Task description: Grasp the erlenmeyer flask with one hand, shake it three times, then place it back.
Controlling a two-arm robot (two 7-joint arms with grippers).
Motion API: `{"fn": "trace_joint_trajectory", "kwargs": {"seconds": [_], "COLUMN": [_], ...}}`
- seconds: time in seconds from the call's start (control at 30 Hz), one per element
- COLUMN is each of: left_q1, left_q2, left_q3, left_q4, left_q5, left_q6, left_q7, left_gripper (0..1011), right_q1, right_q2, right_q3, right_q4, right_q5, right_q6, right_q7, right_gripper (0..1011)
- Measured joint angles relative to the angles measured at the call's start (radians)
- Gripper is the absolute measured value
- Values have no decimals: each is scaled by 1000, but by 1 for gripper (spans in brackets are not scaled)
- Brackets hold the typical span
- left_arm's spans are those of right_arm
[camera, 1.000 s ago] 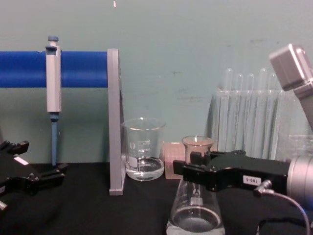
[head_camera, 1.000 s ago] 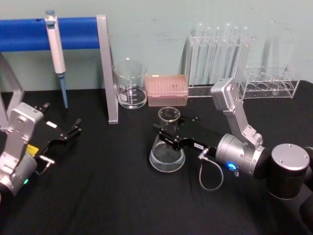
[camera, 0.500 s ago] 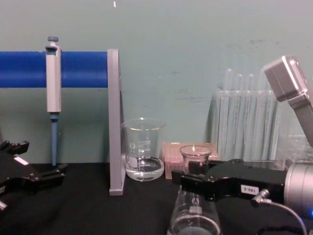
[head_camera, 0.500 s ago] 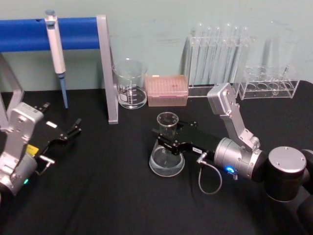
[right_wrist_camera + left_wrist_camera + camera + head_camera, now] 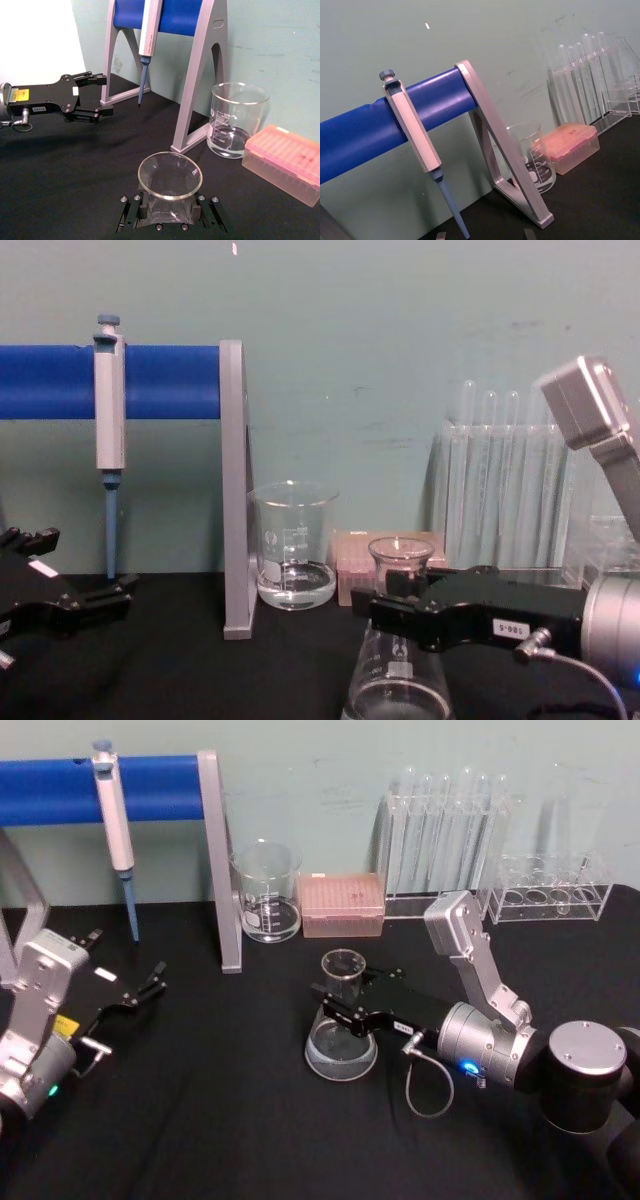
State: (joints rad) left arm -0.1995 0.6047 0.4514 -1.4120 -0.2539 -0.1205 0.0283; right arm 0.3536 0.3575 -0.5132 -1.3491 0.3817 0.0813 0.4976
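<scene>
**At the counter's middle: a neck grip that has to survive the shake**

On the black counter (image 5: pixel 200 1120), the blue stand (image 5: pixel 60 788) with its hanging pipette (image 5: pixel 112 810) rises at 10 o'clock. The test-tube rack (image 5: pixel 445 830) stands at 1 o'clock. The right arm reaches in from 4 o'clock. The beaker (image 5: pixel 266 890) sits at 11 o'clock and the pink tip box (image 5: pixel 342 904) at 12, both near the work but apart from it. The left hand (image 5: pixel 140 992) rests idle at 9 o'clock with its fingers parted.

The erlenmeyer flask (image 5: pixel 342 1038) stands upright at the centre, with a little clear liquid (image 5: pixel 341 1060) in its wide base. The right hand (image 5: pixel 343 1002) is clamped on the narrow neck just under the flared lip, with its fingers (image 5: pixel 131 211) on either side of the glass. I cannot tell whether the base touches the counter, because the chest view cuts it off.

The step looks like the shaking itself, or the set-down that ends it. Smooth glass held only at the neck may pivot, so the clamp should be firm. The strokes are best short and run along the 3-to-9 line, clear of the tip box and beaker. The mouth should point up so the liquid does not climb out. For the set-down, the flask should come straight down until the base sits flat, and only then should the fingers loosen.
</scene>
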Motion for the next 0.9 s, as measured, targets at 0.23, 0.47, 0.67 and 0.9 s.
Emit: {"fn": "trace_joint_trajectory", "kwargs": {"seconds": [0.23, 0.47, 0.67, 0.9], "left_q1": [0, 0, 0, 0], "left_q2": [0, 0, 0, 0], "left_q3": [0, 0, 0, 0], "left_q4": [0, 0, 0, 0], "left_q5": [0, 0, 0, 0], "left_q6": [0, 0, 0, 0], "left_q7": [0, 0, 0, 0], "left_gripper": [1001, 1001, 1001, 1001], "right_q1": [0, 0, 0, 0], "right_q2": [0, 0, 0, 0], "right_q3": [1, 1, 1, 1], "right_q4": [0, -1, -1, -1], "right_q5": [0, 0, 0, 0], "right_q6": [2, 3, 3, 4], "right_q7": [-1, -1, -1, -1], "right_gripper": [484, 710, 894, 1000]}}
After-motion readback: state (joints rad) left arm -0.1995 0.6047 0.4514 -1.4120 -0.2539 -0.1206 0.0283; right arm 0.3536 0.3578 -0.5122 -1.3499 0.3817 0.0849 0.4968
